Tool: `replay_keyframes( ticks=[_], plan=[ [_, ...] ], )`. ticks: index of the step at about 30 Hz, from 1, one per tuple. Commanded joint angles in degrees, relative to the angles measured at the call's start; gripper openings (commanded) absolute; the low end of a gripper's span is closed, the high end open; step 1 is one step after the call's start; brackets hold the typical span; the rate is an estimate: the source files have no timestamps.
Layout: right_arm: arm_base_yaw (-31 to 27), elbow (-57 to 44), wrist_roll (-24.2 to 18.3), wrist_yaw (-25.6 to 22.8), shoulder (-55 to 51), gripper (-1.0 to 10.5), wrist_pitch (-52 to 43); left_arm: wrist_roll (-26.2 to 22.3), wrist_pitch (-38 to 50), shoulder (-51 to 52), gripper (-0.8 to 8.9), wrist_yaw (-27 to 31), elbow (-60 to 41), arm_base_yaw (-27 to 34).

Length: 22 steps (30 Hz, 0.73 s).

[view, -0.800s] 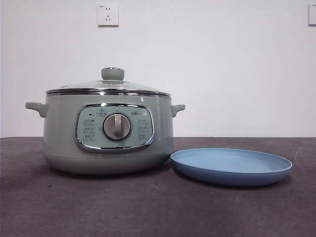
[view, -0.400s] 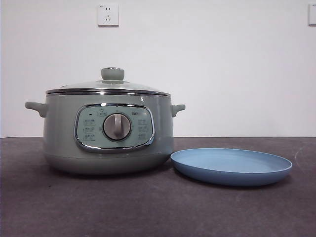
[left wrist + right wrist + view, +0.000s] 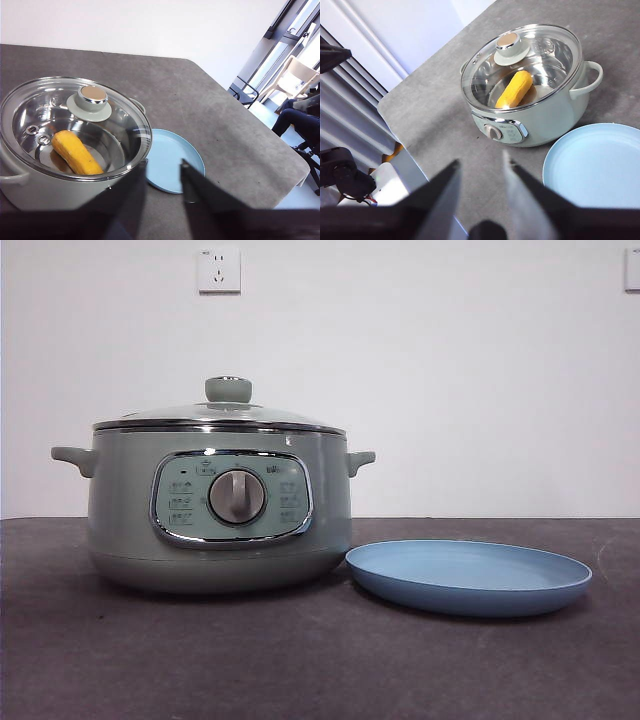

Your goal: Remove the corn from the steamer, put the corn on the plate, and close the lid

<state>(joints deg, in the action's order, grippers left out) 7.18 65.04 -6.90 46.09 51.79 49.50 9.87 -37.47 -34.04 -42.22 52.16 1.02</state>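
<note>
The sage-green steamer (image 3: pixel 220 505) stands on the table with its glass lid (image 3: pixel 222 415) on. Through the glass I see the yellow corn (image 3: pixel 76 152) lying inside the steamer (image 3: pixel 60 175), and again as the corn (image 3: pixel 514 89) under the lid (image 3: pixel 520 60) in the right wrist view. The light-blue plate (image 3: pixel 468 577) lies bare just to the pot's right, also seen as the plate (image 3: pixel 170 160) and the plate (image 3: pixel 595 167). My left gripper (image 3: pixel 162 172) is open, high in front of the pot and the plate. My right gripper (image 3: pixel 480 170) is open, high over the table in front of the pot.
The dark grey table (image 3: pixel 300 660) ends at an edge beyond the plate (image 3: pixel 280 185). A white wall with a socket (image 3: pixel 219 270) stands behind. Equipment and a black device (image 3: pixel 342 175) sit off the table's side.
</note>
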Motion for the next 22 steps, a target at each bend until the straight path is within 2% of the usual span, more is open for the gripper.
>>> replay_keyframes(
  ticks=[1, 5, 11, 17, 22],
  plan=[
    [0.2, 0.1, -0.4, -0.1, 0.1, 5.7, -0.2, -0.9, 0.1, 0.1, 4.72, -0.3, 0.1, 0.1],
    [0.2, 0.1, -0.4, 0.0, 0.1, 5.7, -0.2, -0.9, 0.8, 0.0, 4.71, -0.3, 0.1, 0.1],
    [0.2, 0.1, -0.4, -0.1, 0.1, 5.7, -0.2, -0.9, 6.9, -2.7, 4.71, -0.2, 0.1, 0.1],
    [0.2, 0.1, -0.4, -0.1, 0.1, 5.7, -0.2, -0.9, 15.1, -10.0, 4.71, 0.0, 0.1, -0.9],
    [0.2, 0.1, -0.4, -0.1, 0.3, 5.7, -0.2, -0.9, 21.4, -18.9, 4.71, 1.6, 2.6, -3.9]
  ],
)
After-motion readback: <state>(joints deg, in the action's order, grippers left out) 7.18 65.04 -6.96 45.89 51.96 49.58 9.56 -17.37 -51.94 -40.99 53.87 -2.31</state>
